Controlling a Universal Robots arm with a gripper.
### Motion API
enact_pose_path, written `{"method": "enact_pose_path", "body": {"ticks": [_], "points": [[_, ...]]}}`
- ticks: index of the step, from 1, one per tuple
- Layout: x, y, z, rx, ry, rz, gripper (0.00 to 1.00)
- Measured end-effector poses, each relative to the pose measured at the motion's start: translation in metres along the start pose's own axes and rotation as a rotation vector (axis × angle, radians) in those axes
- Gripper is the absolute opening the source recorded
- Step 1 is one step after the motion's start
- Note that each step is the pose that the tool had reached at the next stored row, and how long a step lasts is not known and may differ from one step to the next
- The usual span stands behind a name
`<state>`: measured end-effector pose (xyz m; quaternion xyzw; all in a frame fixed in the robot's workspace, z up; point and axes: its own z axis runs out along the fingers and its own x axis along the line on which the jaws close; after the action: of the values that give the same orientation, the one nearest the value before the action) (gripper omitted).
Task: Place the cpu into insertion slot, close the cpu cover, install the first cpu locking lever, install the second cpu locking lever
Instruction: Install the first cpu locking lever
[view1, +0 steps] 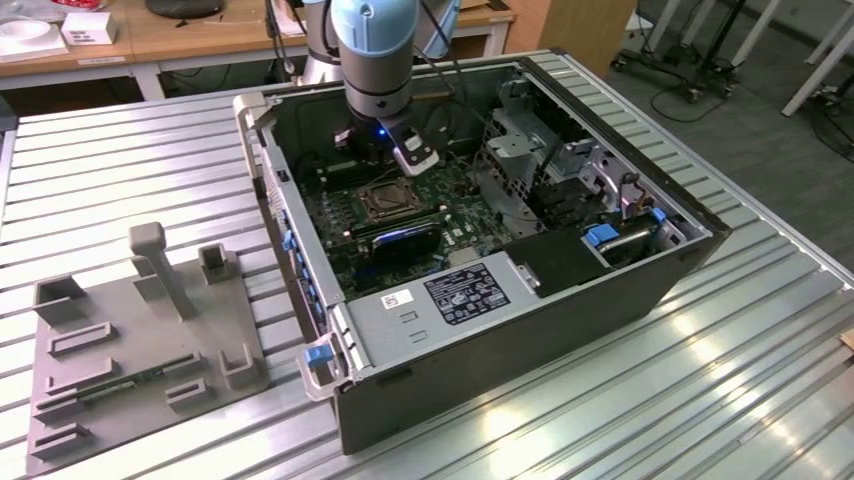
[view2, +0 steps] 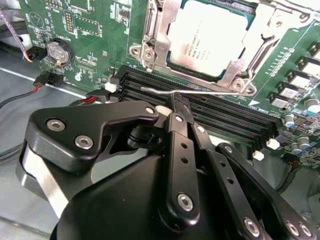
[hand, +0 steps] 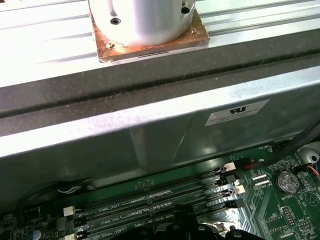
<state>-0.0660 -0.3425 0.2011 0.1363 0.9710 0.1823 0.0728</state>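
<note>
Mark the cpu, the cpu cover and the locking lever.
cpu (view2: 210, 37), second wrist view, centre of its top.
cpu cover (view2: 156, 35), second wrist view, one side bar.
locking lever (view2: 210, 91), second wrist view, mid rod.

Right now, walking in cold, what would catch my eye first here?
The blue robot arm hangs down into an open computer case on the slatted metal table. In the second wrist view, its black gripper sits empty by a thin wire locking lever beside the memory slots, near the cpu lying under its silver cpu cover.
</note>
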Motion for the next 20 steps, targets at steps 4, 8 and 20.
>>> {"method": "enact_pose_path", "body": {"ticks": [4,8,20], "points": [[0.0000,-0.0001,0.0000,0.0001,-0.0001,0.000,0.11],[-0.0004,-0.0013,-0.0003,0.0000,-0.0001,0.000,0.11],[-0.0009,-0.0037,0.0001,0.0000,-0.0004,0.000,0.11]]}}
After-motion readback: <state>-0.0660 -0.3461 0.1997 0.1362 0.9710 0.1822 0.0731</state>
